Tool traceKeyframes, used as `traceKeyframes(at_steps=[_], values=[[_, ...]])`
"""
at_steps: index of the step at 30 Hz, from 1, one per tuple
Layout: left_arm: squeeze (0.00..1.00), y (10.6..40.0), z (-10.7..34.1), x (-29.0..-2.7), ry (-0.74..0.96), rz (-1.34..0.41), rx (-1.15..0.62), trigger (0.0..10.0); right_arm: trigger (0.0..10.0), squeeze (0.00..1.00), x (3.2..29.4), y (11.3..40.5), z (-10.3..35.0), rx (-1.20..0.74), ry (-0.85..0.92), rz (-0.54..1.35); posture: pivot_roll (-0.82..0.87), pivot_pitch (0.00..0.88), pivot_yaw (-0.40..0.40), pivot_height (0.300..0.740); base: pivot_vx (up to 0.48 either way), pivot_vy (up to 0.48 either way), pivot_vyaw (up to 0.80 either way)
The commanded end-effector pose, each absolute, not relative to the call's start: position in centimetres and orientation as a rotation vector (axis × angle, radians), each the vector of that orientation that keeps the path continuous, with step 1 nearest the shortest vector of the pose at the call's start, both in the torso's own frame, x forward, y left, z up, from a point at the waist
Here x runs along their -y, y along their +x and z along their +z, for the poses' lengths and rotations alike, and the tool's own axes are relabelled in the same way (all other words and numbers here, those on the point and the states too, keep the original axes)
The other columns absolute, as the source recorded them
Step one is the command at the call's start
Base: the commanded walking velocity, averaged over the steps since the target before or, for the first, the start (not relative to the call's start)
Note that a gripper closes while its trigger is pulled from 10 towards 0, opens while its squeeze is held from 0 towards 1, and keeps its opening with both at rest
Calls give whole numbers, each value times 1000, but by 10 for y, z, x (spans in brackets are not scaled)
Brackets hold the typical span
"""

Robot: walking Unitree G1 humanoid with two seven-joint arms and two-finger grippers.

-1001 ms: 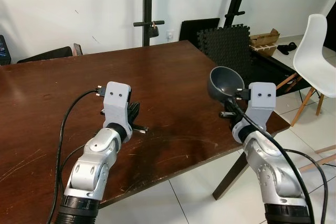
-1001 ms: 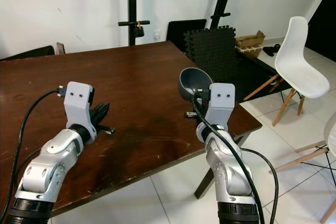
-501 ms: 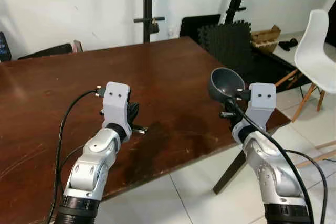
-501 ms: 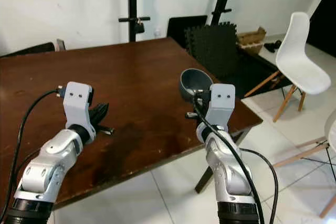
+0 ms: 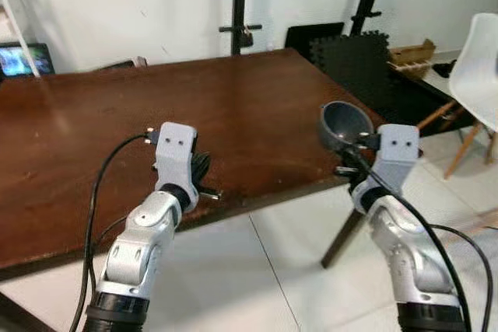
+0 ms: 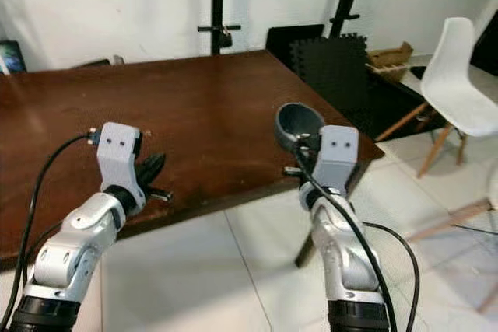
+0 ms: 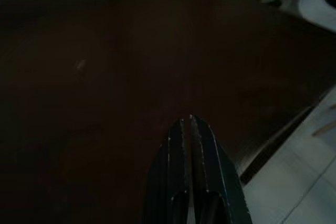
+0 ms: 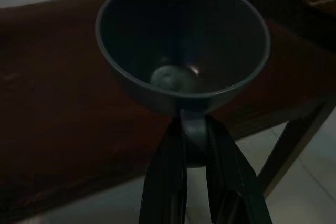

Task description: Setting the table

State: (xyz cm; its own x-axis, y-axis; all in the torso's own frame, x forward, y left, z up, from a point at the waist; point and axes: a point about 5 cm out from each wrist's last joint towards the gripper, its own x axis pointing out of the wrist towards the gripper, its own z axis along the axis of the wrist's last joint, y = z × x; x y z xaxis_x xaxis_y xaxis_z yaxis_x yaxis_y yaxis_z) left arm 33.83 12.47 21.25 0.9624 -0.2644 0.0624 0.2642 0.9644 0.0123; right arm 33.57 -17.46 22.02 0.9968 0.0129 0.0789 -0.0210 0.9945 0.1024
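Right wrist view shows the right gripper with its two black fingers clamped on the handle of a grey bowl, held in the air over the table's near right corner, while the left gripper hangs over the near edge with fingers pressed together, holding nothing. Compared with a second ago the wooden table lies farther away and white floor now shows under both arms, so I judge that the robot has stepped back and the bowl is not yet set down

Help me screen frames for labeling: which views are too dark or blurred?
Left wrist view: very dark, table barely legible. Right wrist view: dim, though the gray bowl reads clearly. Both eye views: well lit, slightly soft, white chair washed out.
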Motion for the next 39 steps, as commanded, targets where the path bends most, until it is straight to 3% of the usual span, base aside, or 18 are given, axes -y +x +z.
traceKeyframes(at_steps=[1,12,39], values=[[0,337,211,-126,3,-265,54,10000,10000,0,173,335,221,85,108,25,-19,84,15,740,-322,0,0],[0,337,211,-126,4,-264,53,10000,10000,0,173,335,221,85,110,24,-20,86,16,740,-315,0,0],[0,338,209,-126,7,-256,41,10000,10000,0,171,334,218,71,78,34,-21,81,14,740,0,0,0]])
